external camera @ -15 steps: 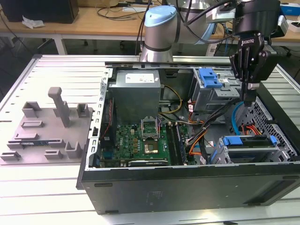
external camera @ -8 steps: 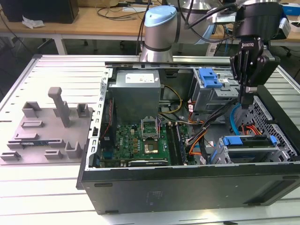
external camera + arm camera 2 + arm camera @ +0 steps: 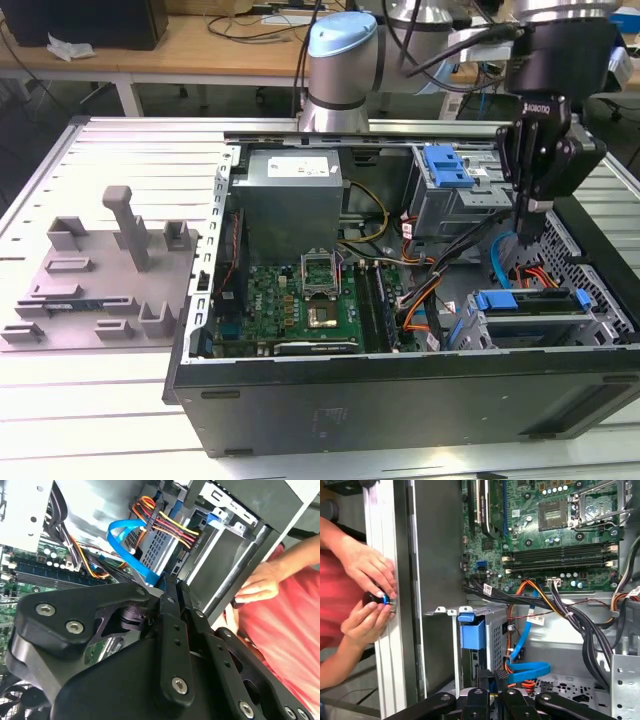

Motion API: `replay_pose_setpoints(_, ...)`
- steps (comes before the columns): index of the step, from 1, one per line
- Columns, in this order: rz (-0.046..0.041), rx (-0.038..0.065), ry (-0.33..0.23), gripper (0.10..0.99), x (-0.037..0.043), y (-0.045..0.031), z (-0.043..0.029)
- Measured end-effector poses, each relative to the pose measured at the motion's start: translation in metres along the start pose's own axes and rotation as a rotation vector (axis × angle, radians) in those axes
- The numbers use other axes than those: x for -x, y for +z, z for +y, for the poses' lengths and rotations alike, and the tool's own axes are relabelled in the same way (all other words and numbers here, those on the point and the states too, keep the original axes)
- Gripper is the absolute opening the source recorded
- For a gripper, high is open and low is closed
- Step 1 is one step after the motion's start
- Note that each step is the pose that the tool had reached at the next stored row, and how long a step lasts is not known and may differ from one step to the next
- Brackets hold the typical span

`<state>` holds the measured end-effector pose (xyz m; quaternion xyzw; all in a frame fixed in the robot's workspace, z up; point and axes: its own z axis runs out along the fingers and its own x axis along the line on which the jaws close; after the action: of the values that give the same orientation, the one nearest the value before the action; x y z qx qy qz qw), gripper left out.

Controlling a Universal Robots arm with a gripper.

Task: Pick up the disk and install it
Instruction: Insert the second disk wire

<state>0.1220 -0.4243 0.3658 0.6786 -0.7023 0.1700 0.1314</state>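
The disk lies in the drive bay at the front corner of the open computer case, on the exterior view's right. Its blue bracket and perforated silver side show in the wrist views; its label is hidden. Red-yellow wires and a blue ribbon cable run to its end. My black gripper hangs just above the bay, pointing down, fingers nearly closed, most likely on something thin. Its tips sit close by the bay's edge and the blue cable.
A grey cage with a wide blue tab and a grey power supply box stand at the case's back. The green motherboard lies in the middle. A person's hands hold a small object at the case's outer wall. A grey fixture plate sits left.
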Motion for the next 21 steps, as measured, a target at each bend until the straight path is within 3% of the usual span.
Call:
replay_pose_setpoints(1,-0.0151,-0.001,0.001,0.161,-0.0022,0.001,-0.0001)
replay_pose_setpoints(4,-0.0828,-0.007,0.009,0.161,-0.0099,0.0046,-0.001)
replay_pose_setpoints(5,-0.0932,-0.008,0.01,0.161,-0.0108,0.0051,-0.0011)
replay_pose_setpoints(7,-0.1266,-0.012,0.014,0.161,-0.0136,0.0064,-0.0017)
replay_pose_setpoints(9,-0.1513,-0.015,0.017,0.161,-0.0154,0.0073,-0.002)
replay_pose_setpoints(12,-0.2023,-0.02,0.023,0.161,-0.0191,0.009,-0.0027)
replay_pose_setpoints(13,-0.2347,-0.023,0.026,0.161,-0.0216,0.0101,-0.0031)
replay_pose_setpoints(14,-0.2871,-0.027,0.032,0.161,-0.0261,0.0123,-0.0035)
replay_pose_setpoints(15,-0.3016,-0.027,0.033,0.161,-0.028,0.0132,-0.0036)
replay_pose_setpoints(17,-0.3131,-0.026,0.034,0.161,-0.0331,0.0155,-0.0037)
replay_pose_setpoints(21,-0.3136,-0.026,0.034,0.161,-0.0341,0.016,-0.0037)
